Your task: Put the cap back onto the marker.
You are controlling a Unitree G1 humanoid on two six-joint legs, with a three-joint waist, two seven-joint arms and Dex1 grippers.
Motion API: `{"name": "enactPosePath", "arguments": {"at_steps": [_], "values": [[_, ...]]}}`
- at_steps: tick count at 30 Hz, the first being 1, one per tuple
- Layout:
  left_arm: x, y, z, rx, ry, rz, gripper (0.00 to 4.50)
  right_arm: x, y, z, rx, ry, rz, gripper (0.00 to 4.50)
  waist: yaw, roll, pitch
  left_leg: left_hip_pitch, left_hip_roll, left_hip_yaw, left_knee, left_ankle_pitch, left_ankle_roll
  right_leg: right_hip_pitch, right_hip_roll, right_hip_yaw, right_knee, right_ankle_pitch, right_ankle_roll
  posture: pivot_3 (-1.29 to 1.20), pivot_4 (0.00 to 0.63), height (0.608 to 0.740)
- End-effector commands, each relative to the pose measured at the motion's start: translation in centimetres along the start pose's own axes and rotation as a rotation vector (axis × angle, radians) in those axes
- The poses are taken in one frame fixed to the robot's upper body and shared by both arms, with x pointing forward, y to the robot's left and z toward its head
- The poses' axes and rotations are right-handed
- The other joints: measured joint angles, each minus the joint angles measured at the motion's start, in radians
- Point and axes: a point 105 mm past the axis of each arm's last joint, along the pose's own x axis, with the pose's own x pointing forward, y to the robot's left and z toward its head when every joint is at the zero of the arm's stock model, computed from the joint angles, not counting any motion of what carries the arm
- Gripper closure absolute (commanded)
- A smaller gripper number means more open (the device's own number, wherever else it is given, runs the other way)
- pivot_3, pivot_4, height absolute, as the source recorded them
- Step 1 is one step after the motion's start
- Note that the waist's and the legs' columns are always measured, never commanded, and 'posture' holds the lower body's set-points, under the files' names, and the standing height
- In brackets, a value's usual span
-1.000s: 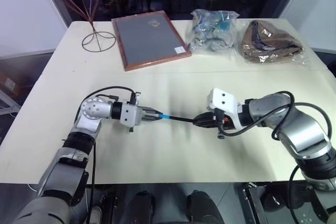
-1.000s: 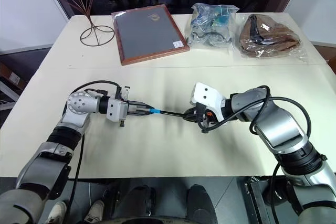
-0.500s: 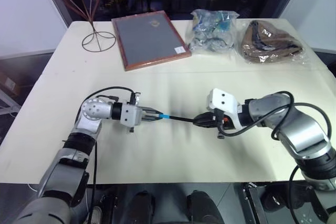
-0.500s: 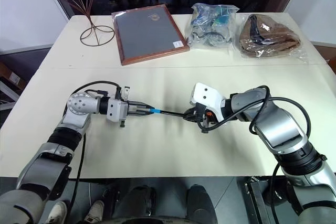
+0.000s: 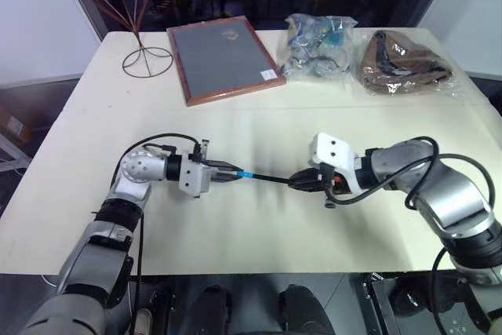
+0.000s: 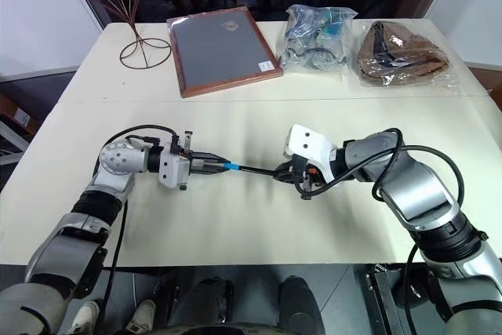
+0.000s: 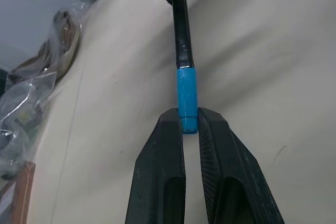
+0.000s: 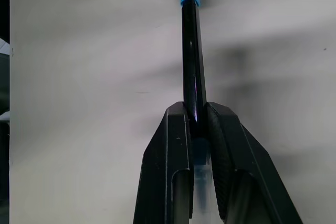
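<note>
The thin black marker point(image 5: 271, 179) hangs level above the table between my two grippers. Its right end is clamped in my right gripper point(image 5: 300, 182), which is shut on it; the wrist view shows the marker point(image 8: 192, 61) running out from between the fingers. The light-blue cap point(image 7: 187, 98) sits over the marker's left end, and my left gripper point(image 5: 235, 173) is shut on the cap's rear end. In the head views the cap point(image 6: 232, 166) shows as a small blue spot at the left fingertips.
A wood-framed dark board point(image 5: 223, 56), a clear bag of small items point(image 5: 318, 44) and a bagged brown object point(image 5: 404, 63) lie along the table's far side. A wire stand point(image 5: 146, 59) is at the far left. The cream table point(image 5: 251, 225) is bare around the grippers.
The left wrist has tipped slightly; the marker, the cap and both hands stay where they were.
</note>
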Motion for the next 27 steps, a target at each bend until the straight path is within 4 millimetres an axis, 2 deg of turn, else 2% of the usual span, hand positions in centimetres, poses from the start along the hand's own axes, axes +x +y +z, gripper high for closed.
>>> {"name": "enactPosePath", "arguments": {"at_steps": [1,27], "values": [[1.4,2.4,1.8,0.003,-0.091,0.073,4.50,1.1,3.0,2.8,-0.110,-0.098,0.147,4.44,0.000,0.000,0.000,0.000,0.000,0.000,0.000,0.000,0.000,0.000,0.000,0.000,0.000,0.000,0.000,0.00,0.150,0.740],[2.1,1.5,2.0,0.074,-0.055,-0.020,4.50,2.3,3.0,3.2,-0.129,-0.096,0.148,4.44,0.000,0.000,0.000,0.000,0.000,0.000,0.000,0.000,0.000,0.000,0.000,0.000,0.000,0.000,0.000,0.00,0.150,0.740]]}}
